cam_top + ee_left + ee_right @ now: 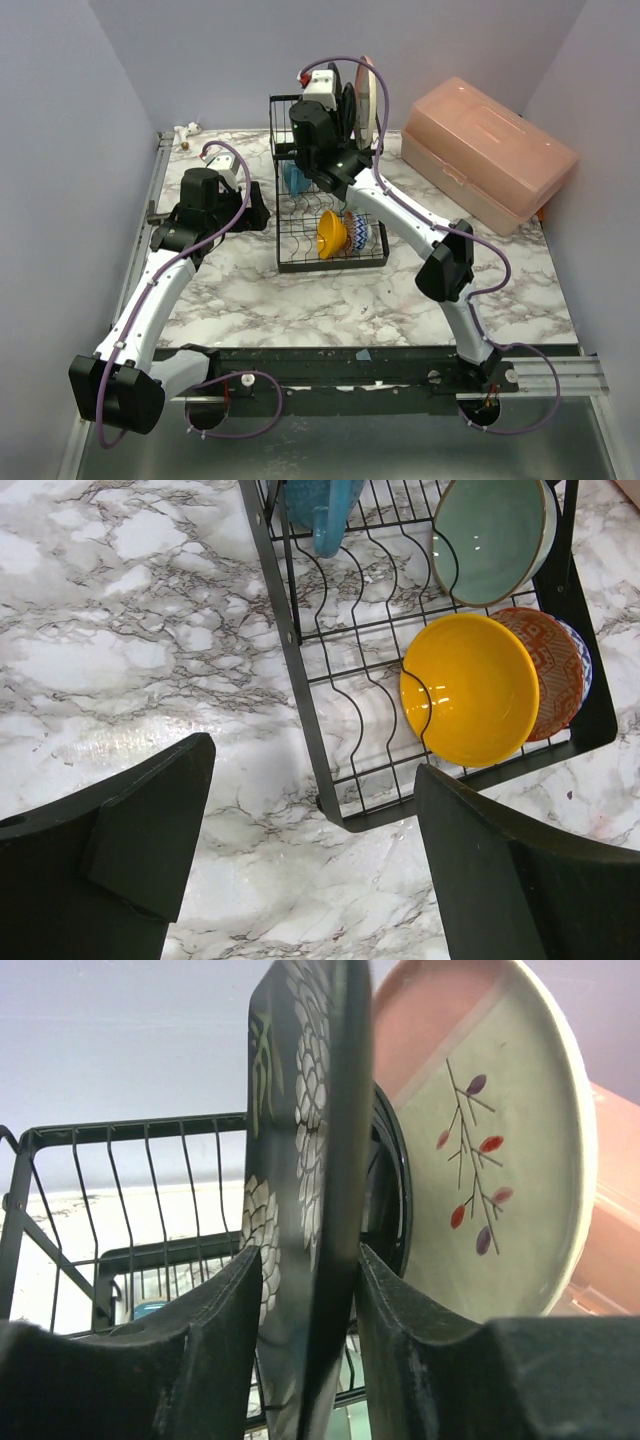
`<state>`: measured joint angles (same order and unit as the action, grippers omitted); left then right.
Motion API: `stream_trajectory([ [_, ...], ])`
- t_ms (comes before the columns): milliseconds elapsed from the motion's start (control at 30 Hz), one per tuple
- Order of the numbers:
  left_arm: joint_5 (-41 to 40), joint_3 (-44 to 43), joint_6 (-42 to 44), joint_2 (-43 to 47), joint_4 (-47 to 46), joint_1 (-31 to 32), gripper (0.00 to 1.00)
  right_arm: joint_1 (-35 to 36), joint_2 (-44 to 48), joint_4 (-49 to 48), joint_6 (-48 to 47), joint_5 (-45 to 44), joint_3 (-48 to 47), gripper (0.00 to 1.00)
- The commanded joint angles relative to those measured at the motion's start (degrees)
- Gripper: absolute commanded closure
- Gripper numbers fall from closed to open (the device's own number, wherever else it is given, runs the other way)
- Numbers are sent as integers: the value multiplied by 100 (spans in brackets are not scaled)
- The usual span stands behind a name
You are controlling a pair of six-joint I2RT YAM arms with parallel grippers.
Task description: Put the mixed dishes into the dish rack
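Note:
The black wire dish rack (300,250) stands mid-table. My right gripper (310,1270) is letting go of the black square patterned plate (305,1110), held upright on edge in the rack's tall rear section. To its right stand the black round plate (392,1190) and the beige-pink plate (490,1160). The orange bowl (470,688), the red-patterned bowl (555,670), the mint-green bowl (495,538) and the blue-handled mug (322,505) sit in the rack's slots. My left gripper (315,790) is open and empty above the marble table, by the rack's front left corner.
The big pink plastic box (490,150) lies at the back right, to the right of the beige-pink plate (368,92). Small white items (185,130) lie at the back left corner. Purple walls close the table on three sides.

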<state>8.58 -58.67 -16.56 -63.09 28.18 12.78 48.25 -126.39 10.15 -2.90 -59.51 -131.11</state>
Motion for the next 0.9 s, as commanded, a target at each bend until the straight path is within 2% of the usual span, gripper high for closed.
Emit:
stream_trajectory([
  [0, -69, 9, 91, 67, -114, 6, 13, 5, 396, 194, 201, 148, -152, 53],
  [233, -49, 23, 116, 51, -120, 6, 13, 3, 878, 642, 544, 539, -28, 43],
  [400, -32, 55, 135, 51, -154, 6, 13, 5, 1401, 1241, 820, 1448, 136, 38],
  [600, 113, 183, 135, 211, -370, 8, 13, 1, 2609, 1287, 940, 2373, 1403, 32],
  [867, 343, 642, 255, 916, -1030, 15, 13, 1, 4358, 1156, 1011, 2671, 3291, 19],
])
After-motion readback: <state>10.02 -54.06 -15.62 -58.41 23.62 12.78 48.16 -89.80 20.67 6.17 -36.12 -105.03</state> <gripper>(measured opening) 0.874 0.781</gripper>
